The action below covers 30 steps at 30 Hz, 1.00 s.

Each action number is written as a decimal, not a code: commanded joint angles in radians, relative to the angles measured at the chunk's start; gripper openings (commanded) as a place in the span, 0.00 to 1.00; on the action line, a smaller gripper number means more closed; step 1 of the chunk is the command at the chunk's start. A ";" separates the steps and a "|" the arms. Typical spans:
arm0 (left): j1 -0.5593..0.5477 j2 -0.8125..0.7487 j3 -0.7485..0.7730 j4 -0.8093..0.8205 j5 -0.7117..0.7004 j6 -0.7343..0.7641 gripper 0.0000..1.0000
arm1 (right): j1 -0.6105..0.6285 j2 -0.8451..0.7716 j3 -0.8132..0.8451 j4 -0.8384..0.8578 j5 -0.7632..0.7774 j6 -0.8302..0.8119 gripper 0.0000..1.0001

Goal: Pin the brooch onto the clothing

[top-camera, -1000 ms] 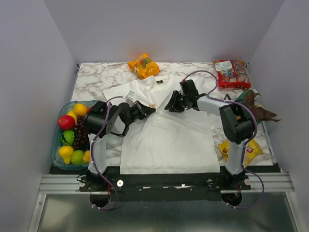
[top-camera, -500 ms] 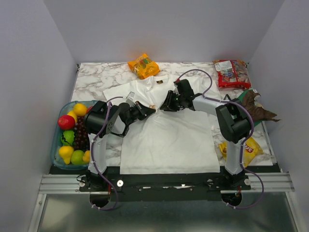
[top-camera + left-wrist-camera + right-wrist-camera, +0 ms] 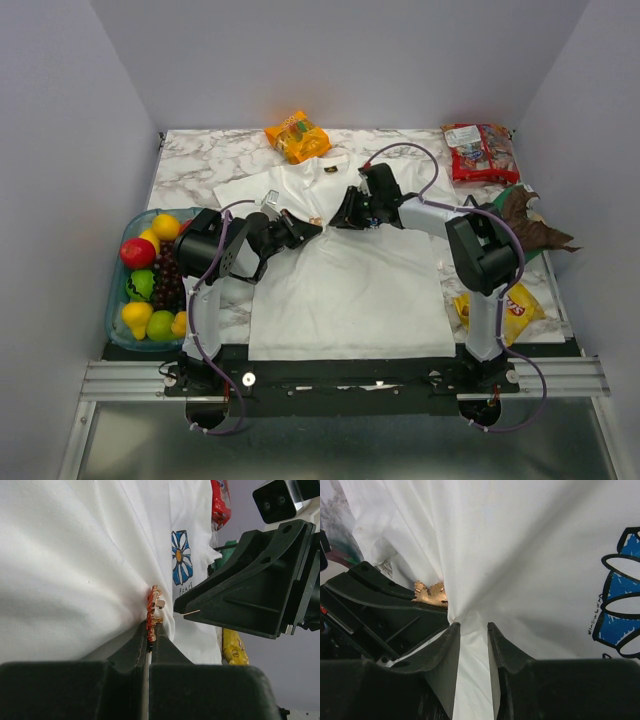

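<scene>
The white T-shirt [image 3: 345, 280] lies flat on the marble table, with its blue-and-white daisy print in the left wrist view [image 3: 181, 562] and the right wrist view [image 3: 622, 595]. My left gripper [image 3: 308, 227] [image 3: 150, 630] is shut on the orange-red brooch [image 3: 151, 612] and presses it against a raised fold of the shirt. The thin gold pin sticks out toward my right gripper [image 3: 340, 218]. In the right wrist view that gripper [image 3: 472, 626] is open, with shirt fabric [image 3: 520, 555] between its fingers, and the brooch [image 3: 432, 594] shows just to its left.
An orange snack bag [image 3: 297, 136] lies at the back, above the collar. A red bag [image 3: 480, 150] and a brown-green wrapper [image 3: 525, 215] lie on the right, and a yellow chip bag [image 3: 500, 308] by the right arm. A fruit tray [image 3: 118, 335] stands at the left.
My right gripper has moved left across the shirt, close to the left gripper and the brooch. The left gripper has stayed in place.
</scene>
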 commanded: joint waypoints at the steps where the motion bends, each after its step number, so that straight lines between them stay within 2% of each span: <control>1: 0.001 0.010 0.012 0.005 0.027 0.023 0.00 | 0.014 0.032 0.033 0.030 -0.024 0.011 0.36; 30: 0.001 0.016 0.012 0.016 0.030 0.014 0.00 | 0.036 0.081 0.087 0.036 -0.048 0.048 0.34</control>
